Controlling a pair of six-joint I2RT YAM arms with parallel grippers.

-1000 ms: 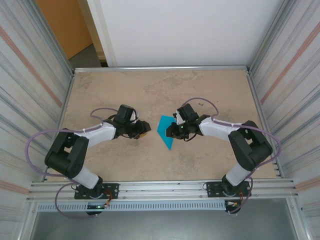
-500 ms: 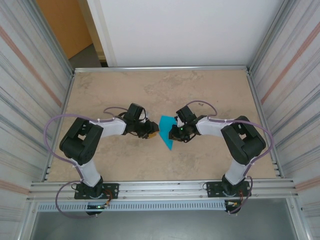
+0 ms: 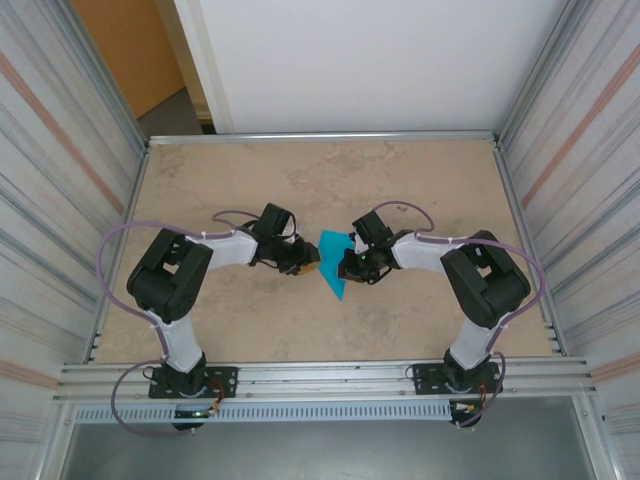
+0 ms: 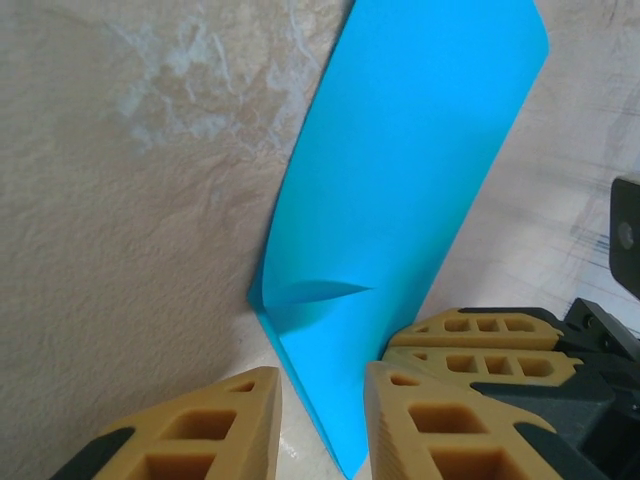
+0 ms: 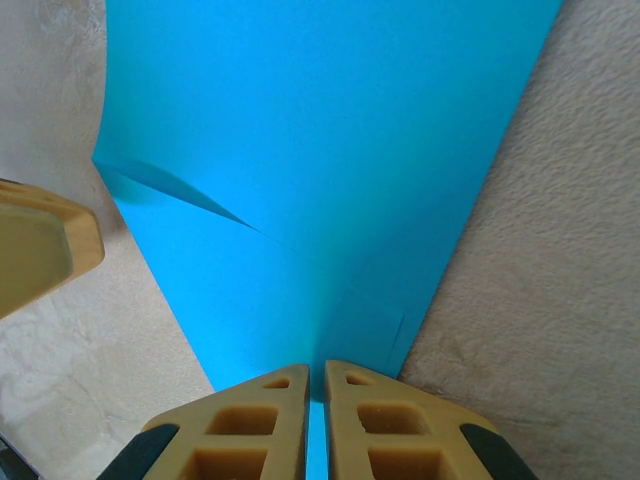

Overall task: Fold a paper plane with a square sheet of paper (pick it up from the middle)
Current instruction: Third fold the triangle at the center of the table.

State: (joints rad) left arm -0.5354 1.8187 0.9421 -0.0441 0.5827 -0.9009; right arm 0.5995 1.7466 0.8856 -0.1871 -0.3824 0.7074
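At the middle of the beige table (image 3: 200, 170), between both arms: folded turquoise paper (image 3: 332, 262). Pinched along one edge by the right gripper (image 5: 316, 370), fingers pressed together. Beside the paper, the slightly spread left gripper (image 4: 320, 385).
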